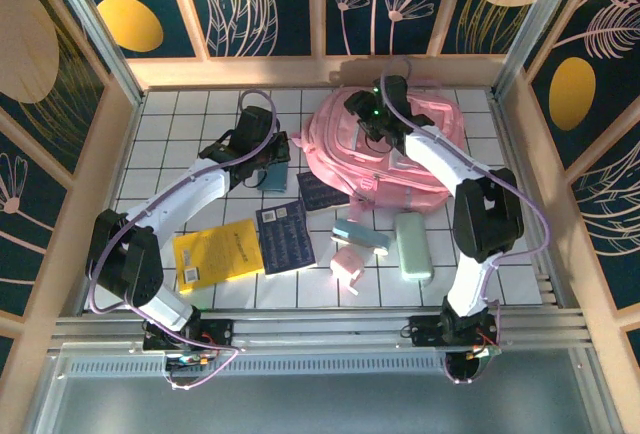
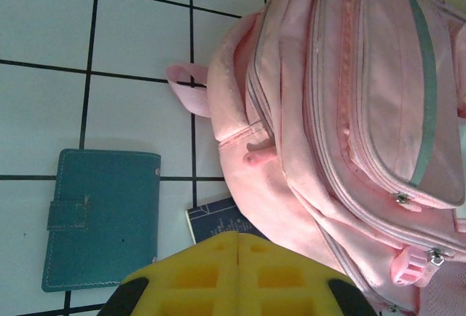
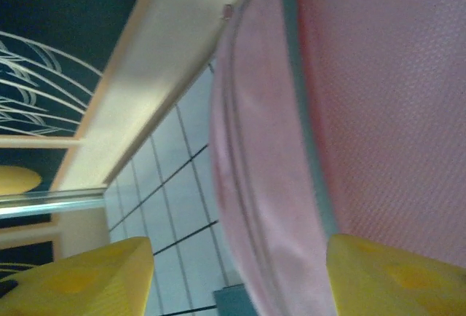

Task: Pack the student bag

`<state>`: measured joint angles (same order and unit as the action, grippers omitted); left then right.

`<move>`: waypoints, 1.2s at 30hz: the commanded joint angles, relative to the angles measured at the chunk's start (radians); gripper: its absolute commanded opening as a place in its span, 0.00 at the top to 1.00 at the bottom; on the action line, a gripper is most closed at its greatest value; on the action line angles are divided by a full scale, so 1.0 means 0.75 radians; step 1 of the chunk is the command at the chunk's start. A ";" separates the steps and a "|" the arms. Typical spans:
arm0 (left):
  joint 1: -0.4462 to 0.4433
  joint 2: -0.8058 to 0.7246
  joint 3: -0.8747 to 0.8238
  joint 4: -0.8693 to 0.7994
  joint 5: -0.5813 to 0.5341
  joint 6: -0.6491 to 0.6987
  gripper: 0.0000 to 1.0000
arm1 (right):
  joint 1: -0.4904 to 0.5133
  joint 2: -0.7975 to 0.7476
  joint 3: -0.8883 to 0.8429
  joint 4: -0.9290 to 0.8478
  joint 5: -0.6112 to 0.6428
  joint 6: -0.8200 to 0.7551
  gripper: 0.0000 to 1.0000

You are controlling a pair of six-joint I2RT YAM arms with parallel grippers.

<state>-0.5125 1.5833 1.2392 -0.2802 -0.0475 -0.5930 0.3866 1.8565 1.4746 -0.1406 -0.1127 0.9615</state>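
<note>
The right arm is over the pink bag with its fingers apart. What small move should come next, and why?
Probably close the right gripper on the backpack edge. Its open jaws straddle that pink fabric rim and hold nothing yet, so a grip there looks like the nearest useful step.
</note>
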 commanded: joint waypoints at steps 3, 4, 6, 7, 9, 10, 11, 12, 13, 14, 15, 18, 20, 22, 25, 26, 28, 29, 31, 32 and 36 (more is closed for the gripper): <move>-0.004 -0.064 -0.014 0.026 0.031 0.081 0.99 | -0.051 0.127 0.056 -0.008 -0.231 -0.224 0.39; -0.004 -0.066 -0.014 0.026 0.031 0.085 0.98 | -0.048 0.147 0.073 0.011 -0.276 -0.246 0.40; -0.004 -0.061 -0.014 0.030 0.043 0.093 0.98 | -0.041 0.192 0.120 0.011 -0.334 -0.295 0.43; -0.004 -0.058 -0.011 0.028 0.043 0.095 0.98 | -0.037 0.210 0.148 -0.003 -0.347 -0.315 0.45; -0.004 -0.050 -0.006 0.030 0.049 0.103 0.98 | -0.034 0.240 0.178 -0.013 -0.371 -0.344 0.52; -0.003 -0.048 -0.004 0.032 0.051 0.107 0.98 | -0.032 0.249 0.186 -0.015 -0.377 -0.354 0.54; -0.004 -0.045 0.000 0.032 0.051 0.111 0.98 | -0.031 0.260 0.194 -0.021 -0.382 -0.362 0.57; -0.004 -0.042 0.004 0.032 0.055 0.115 0.98 | -0.034 0.274 0.202 -0.030 -0.392 -0.371 0.62; -0.004 -0.039 0.008 0.034 0.062 0.121 0.98 | -0.034 0.285 0.213 -0.039 -0.399 -0.380 0.68; -0.004 -0.036 0.014 0.038 0.069 0.131 0.97 | -0.038 0.295 0.221 -0.040 -0.410 -0.390 0.77; -0.004 -0.032 0.018 0.040 0.073 0.141 0.95 | -0.038 0.300 0.225 -0.041 -0.420 -0.404 0.86; -0.004 -0.018 0.045 0.033 0.095 0.196 0.87 | -0.039 0.295 0.265 -0.101 -0.421 -0.484 1.00; -0.004 -0.016 0.069 0.032 0.122 0.240 0.83 | -0.054 0.263 0.274 -0.136 -0.425 -0.541 1.00; -0.004 -0.022 0.084 0.038 0.137 0.289 0.77 | -0.085 0.210 0.256 -0.141 -0.479 -0.574 1.00; -0.004 -0.014 0.129 0.031 0.180 0.384 0.69 | -0.146 0.126 0.251 -0.178 -0.601 -0.616 1.00; -0.004 -0.010 0.147 0.030 0.194 0.414 0.67 | -0.170 0.104 0.266 -0.219 -0.623 -0.627 1.00; -0.004 -0.003 0.170 0.043 0.228 0.468 0.65 | -0.213 0.035 0.251 -0.238 -0.662 -0.643 1.00; -0.004 0.001 0.180 0.050 0.245 0.498 0.64 | -0.234 -0.004 0.237 -0.245 -0.684 -0.651 1.00; -0.004 0.016 0.208 0.057 0.247 0.535 0.61 | -0.270 -0.055 0.235 -0.256 -0.765 -0.662 1.00; -0.004 0.020 0.217 0.062 0.242 0.564 0.60 | -0.289 -0.075 0.237 -0.262 -0.811 -0.659 1.00; -0.004 0.018 0.195 0.119 0.348 0.702 0.51 | -0.349 -0.161 0.201 -0.220 -0.930 -0.606 1.00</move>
<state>-0.5125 1.5795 1.3731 -0.2348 0.1371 -0.1772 0.1394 1.8332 1.6283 -0.3706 -0.6651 0.5045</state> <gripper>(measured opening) 0.473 0.051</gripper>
